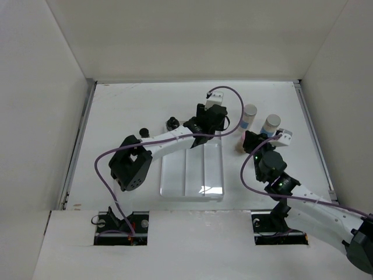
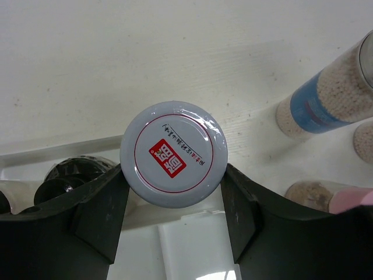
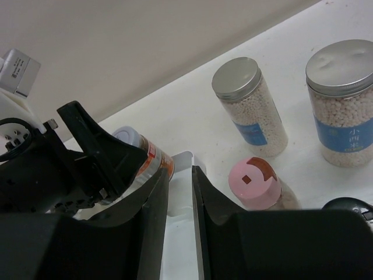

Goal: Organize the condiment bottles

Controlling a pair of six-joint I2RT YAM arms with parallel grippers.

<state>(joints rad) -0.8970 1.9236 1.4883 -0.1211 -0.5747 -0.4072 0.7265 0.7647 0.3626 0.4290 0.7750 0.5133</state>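
Note:
My left gripper (image 1: pixel 211 119) (image 2: pixel 173 169) is shut on a grey-lidded jar (image 2: pixel 173 153) with a red mark on its lid, one finger on each side. It holds the jar over the far right corner of the white tray (image 1: pixel 192 175). In the right wrist view this jar (image 3: pixel 145 160) has an orange label and leans. Two tall grey-lidded, blue-labelled bottles (image 1: pixel 250 115) (image 1: pixel 271 123) stand right of the tray. A pink-lidded bottle (image 3: pixel 253 181) stands beside my right gripper (image 1: pixel 252 142) (image 3: pixel 180 172). That gripper is shut to a narrow slit and empty. One black-capped bottle stands left of the tray.
A dark black-capped bottle (image 2: pixel 70 175) sits at the tray's far end, left of the held jar. The tray's dividers (image 2: pixel 192 251) run below my left gripper. White walls enclose the table on the left, far and right sides.

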